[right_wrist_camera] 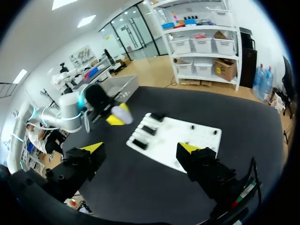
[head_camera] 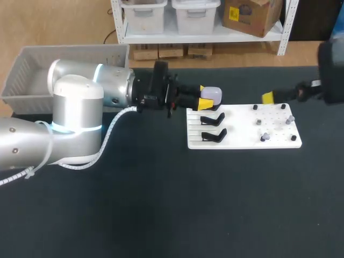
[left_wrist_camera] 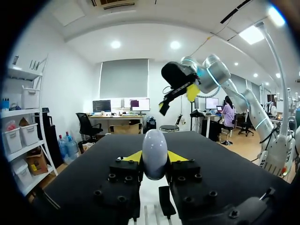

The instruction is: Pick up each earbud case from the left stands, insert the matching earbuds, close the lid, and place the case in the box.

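My left gripper (head_camera: pixel 205 97) is clamping the pale earbud case (head_camera: pixel 213 93) from two sides, holding it in the air over the back-left edge of the white board (head_camera: pixel 242 142); the lid is looking shut to me. My right gripper (right_wrist_camera: pixel 140 149) is hanging by the board's back edge with its fingers wide apart and nothing between them. The earbuds (head_camera: pixel 264 138) are sitting on pegs on the board's right half, so I am judging that none is inserted yet; the two black stands (head_camera: pixel 213 119) in plain sight are carrying no case. The grey box (head_camera: pixel 70 49) is showing no case in the part I can see; I am reckoning this an early stage, with the pick-up done for this case and the loading, closing and boxing all remaining.
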`<state>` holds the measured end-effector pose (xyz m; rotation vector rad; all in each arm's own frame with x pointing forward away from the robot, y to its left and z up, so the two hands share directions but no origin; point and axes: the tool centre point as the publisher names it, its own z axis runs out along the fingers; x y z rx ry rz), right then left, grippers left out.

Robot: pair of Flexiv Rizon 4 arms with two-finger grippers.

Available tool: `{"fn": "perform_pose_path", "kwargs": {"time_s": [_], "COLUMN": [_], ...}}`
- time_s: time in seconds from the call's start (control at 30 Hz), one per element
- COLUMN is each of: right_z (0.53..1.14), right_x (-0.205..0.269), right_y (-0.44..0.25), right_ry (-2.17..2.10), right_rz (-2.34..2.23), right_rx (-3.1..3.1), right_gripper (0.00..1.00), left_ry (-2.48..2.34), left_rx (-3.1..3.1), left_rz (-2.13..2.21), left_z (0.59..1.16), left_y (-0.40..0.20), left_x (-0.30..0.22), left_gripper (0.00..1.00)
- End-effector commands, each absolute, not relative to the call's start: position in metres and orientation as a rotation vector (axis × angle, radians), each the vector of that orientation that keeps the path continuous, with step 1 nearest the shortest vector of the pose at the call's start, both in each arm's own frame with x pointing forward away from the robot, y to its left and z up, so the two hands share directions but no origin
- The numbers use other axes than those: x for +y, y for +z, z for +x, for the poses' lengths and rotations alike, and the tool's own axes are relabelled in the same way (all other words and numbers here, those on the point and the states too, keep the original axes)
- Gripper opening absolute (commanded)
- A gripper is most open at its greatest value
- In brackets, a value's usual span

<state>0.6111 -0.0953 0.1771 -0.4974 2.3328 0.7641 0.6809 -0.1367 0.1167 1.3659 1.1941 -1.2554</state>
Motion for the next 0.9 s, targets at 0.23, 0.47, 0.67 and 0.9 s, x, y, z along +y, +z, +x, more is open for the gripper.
{"fn": "perform_pose_path", "kwargs": {"time_s": [0.23, 0.47, 0.67, 0.9], "right_z": [0.607, 0.618, 0.629, 0.646], "right_x": [-0.024, -0.007, 0.005, 0.008], "right_y": [0.168, 0.153, 0.146, 0.13], "right_ry": [0.772, 0.787, 0.79, 0.789], "right_rz": [-0.568, -0.556, -0.553, -0.481], "right_rx": [2.365, 2.405, 2.421, 2.45], "right_gripper": [1.0, 1.0, 1.0, 1.0], "left_ry": [-1.254, -1.254, -1.254, -1.254], "left_rx": [1.191, 1.191, 1.191, 1.191], "left_rz": [1.364, 1.364, 1.364, 1.364], "left_z": [0.681, 0.681, 0.681, 0.681], "left_y": [0.116, 0.116, 0.116, 0.116], "left_x": [-0.136, -0.136, -0.136, -0.136], "left_gripper": [0.0, 0.0, 0.0, 0.0]}}
